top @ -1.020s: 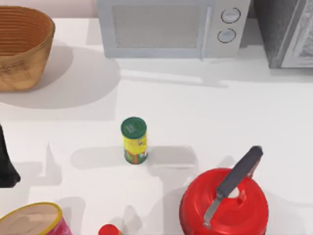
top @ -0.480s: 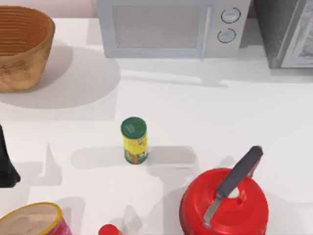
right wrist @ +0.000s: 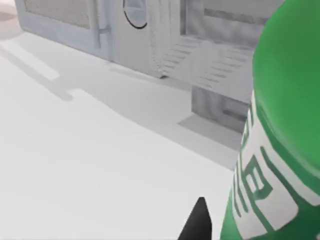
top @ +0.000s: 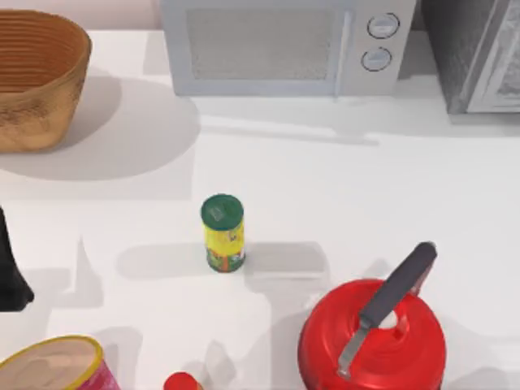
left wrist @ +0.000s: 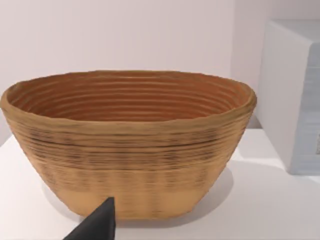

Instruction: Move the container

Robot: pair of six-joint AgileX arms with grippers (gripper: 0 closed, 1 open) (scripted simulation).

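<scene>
The bottle (right wrist: pixel 280 150) stands just beside the right tool's fingertip (right wrist: pixel 198 222), with the microwave (right wrist: pixel 90 25) well beyond it; I cannot tell whether that tool grips it. The left tool (left wrist: pixel 97 225) faces the basket (left wrist: pixel 127 145); its state is unclear.

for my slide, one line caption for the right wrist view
Right wrist view: the green bottle looms close beside a dark claw tip, with the microwave beyond on the white table.

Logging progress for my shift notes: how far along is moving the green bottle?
Done: nothing that shows. In hand: the right tool is close beside the green bottle; whether it grips cannot be told. Left: carrying the bottle off and setting it down. The left arm is parked at the table's left edge.
</scene>
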